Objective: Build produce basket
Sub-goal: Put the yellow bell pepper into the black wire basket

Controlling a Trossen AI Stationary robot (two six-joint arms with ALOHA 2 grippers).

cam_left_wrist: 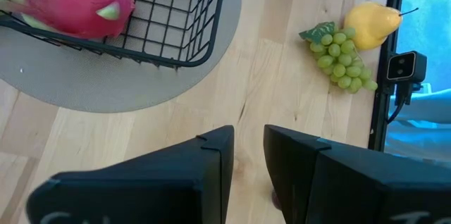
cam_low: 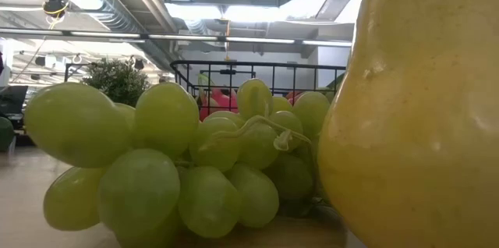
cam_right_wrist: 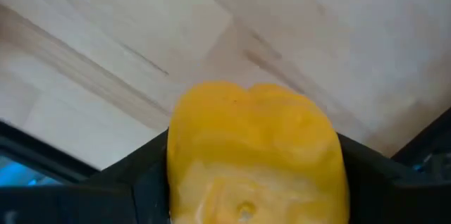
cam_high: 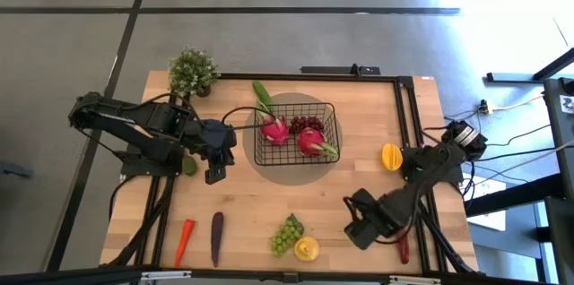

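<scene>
The black wire basket (cam_high: pixel 334 119) stands on a grey round mat mid-table and holds two pink dragon fruits (cam_high: pixel 275 130), purple grapes (cam_high: pixel 307 124) and a cucumber (cam_high: pixel 262 97) leaning on its far-left rim. My right gripper (cam_high: pixel 363 220) is over the near-right part of the table, shut on a yellow pepper (cam_right_wrist: pixel 254 132) that its own body hides in the high view. My left gripper (cam_high: pixel 215 170) hovers open and empty just left of the basket (cam_left_wrist: pixel 176 41). Green grapes (cam_high: pixel 287 234) and a yellow pear-shaped fruit (cam_high: pixel 307 249) lie on the table near its near edge. My right gripper pinches the yellow pepper between its two fingers (cam_right_wrist: pixel 144 175), one on each side of the body (cam_right_wrist: pixel 180 146). The pepper's lobed end points away from the wrist. It is lifted clear of the table.
A carrot (cam_high: pixel 184 240) and an eggplant (cam_high: pixel 216 237) lie near-left, and a red chili (cam_high: pixel 404 249) near-right. A yellow-orange fruit (cam_high: pixel 392 156) sits beside the right arm. A green fruit (cam_high: pixel 189 165) lies under the left arm. A potted plant (cam_high: pixel 193 72) stands at the far-left corner.
</scene>
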